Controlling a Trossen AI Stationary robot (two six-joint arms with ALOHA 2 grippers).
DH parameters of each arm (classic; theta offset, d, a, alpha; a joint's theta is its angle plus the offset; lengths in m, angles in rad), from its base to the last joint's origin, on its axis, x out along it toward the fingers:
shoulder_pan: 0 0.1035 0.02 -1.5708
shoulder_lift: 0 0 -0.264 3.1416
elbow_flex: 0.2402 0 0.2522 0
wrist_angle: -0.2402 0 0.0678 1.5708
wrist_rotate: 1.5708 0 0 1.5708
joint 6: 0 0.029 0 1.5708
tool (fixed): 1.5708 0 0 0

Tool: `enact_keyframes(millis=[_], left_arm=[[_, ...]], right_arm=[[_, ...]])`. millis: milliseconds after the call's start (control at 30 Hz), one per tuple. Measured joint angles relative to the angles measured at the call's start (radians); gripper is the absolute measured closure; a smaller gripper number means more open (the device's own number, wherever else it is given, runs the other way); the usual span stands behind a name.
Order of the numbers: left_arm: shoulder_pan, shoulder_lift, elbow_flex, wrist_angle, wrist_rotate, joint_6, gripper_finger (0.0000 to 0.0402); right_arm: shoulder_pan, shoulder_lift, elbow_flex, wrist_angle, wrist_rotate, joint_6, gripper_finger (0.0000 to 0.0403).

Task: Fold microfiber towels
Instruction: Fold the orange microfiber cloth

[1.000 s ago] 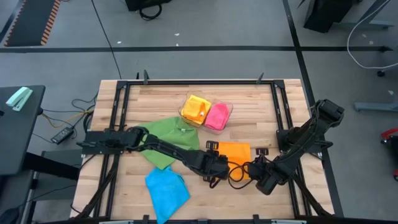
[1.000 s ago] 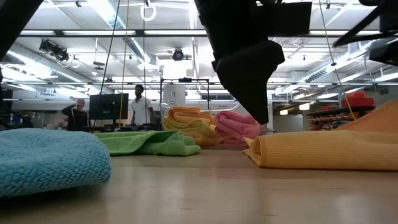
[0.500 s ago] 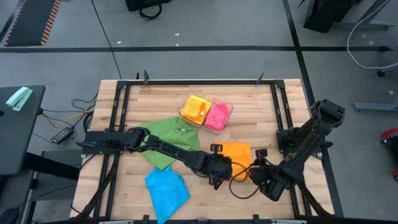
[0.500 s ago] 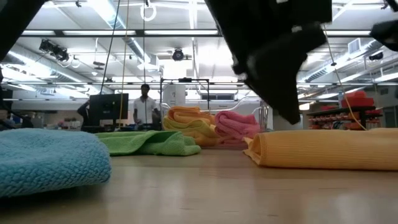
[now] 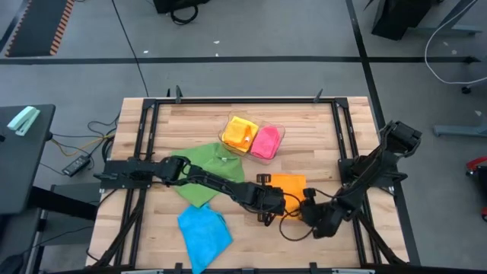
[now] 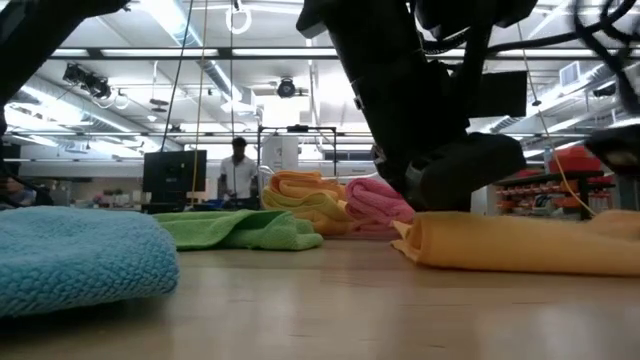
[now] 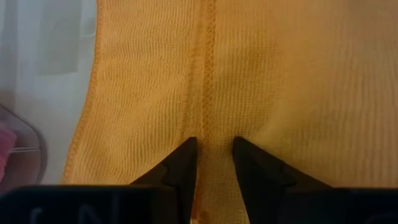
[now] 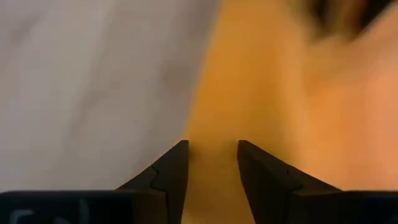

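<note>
An orange towel (image 5: 288,186) lies folded on the table's near right part. A stitched hem (image 7: 208,74) of its upper layer runs over the layer beneath. My left gripper (image 5: 276,206) is down on the towel's near left part, fingers a little apart (image 7: 210,155) astride that hem. My right gripper (image 5: 306,210) stands at the near right corner. Its fingers are apart (image 8: 212,155) over the towel's edge, where orange meets bare wood. A green towel (image 5: 209,171) and a blue towel (image 5: 204,232) lie crumpled on the left. My left gripper slants down from the table's left, its fingertips (image 7: 186,155) on the towel's top layer, one on each side of the hem (image 7: 208,127). The cloth passes between them and lies flat on the table. My right gripper: blur hides whether it touches the towel.
A clear tray (image 5: 281,130) at the far middle holds a yellow towel (image 5: 240,133) and a pink towel (image 5: 265,141). A black cable (image 5: 289,228) loops near the table's front edge between the grippers. Dark frame rails run along the table's sides.
My left gripper has come down from above onto the orange towel's near left part. My right gripper has sunk and tipped further downward at the near right corner. The towel's right end, raised a second ago, now lies low on the table.
</note>
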Motion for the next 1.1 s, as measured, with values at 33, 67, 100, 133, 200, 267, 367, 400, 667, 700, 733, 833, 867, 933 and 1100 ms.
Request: enact_keyframes(millis=[33,67,100,133,200,267,367,400,667,700,733,833,867,933,1100], left_arm=[[0.000,0.000,0.000,-0.002,0.000,-0.002,0.0288],[0.000,0.000,0.000,-0.001,-0.001,-0.002,0.0289],[0.000,0.000,0.000,0.006,0.000,-0.002,0.0289],[0.000,0.000,0.000,0.010,0.000,-0.001,0.0289],[0.000,0.002,0.000,0.021,0.001,-0.001,0.0288],[0.000,0.002,0.000,0.021,0.001,-0.002,0.0287],[-0.001,0.002,0.000,0.021,0.002,0.001,0.0289],[-0.003,0.002,0.000,0.021,0.001,0.005,0.0291],[-0.010,0.000,-0.001,0.015,0.000,0.040,0.0290],[-0.012,-0.003,-0.002,0.014,0.001,0.057,0.0290],[-0.014,-0.006,-0.003,0.009,0.000,0.069,0.0291],[-0.023,-0.020,-0.003,0.007,-0.011,0.112,0.0290],[-0.027,-0.027,-0.002,0.009,-0.016,0.123,0.0289],[-0.031,-0.036,-0.001,0.001,-0.017,0.138,0.0284],[-0.044,-0.036,-0.001,-0.021,-0.020,0.164,0.0267]], right_arm=[[0.007,0.000,-0.025,0.048,-0.043,0.015,0.0256],[0.016,0.000,-0.046,0.092,-0.076,0.020,0.0256],[0.024,0.000,-0.062,0.138,-0.098,0.021,0.0256],[0.032,0.000,-0.072,0.177,-0.120,0.020,0.0256],[0.056,0.000,-0.075,0.217,-0.152,-0.005,0.0256],[0.076,0.000,-0.058,0.219,-0.181,-0.057,0.0256],[0.090,0.000,-0.023,0.211,-0.182,-0.121,0.0256],[0.089,0.000,-0.010,0.205,-0.177,-0.137,0.0256],[0.078,-0.002,0.093,0.029,0.036,-0.182,0.0256],[0.076,-0.002,0.097,0.014,0.046,-0.182,0.0256],[0.076,-0.002,0.099,0.006,0.051,-0.184,0.0256],[0.076,-0.002,0.100,0.001,0.060,-0.189,0.0256],[0.076,-0.002,0.100,-0.006,0.072,-0.190,0.0256],[0.076,-0.002,0.100,-0.027,0.087,-0.191,0.0256],[0.076,-0.002,0.100,-0.077,0.092,-0.184,0.0256]])
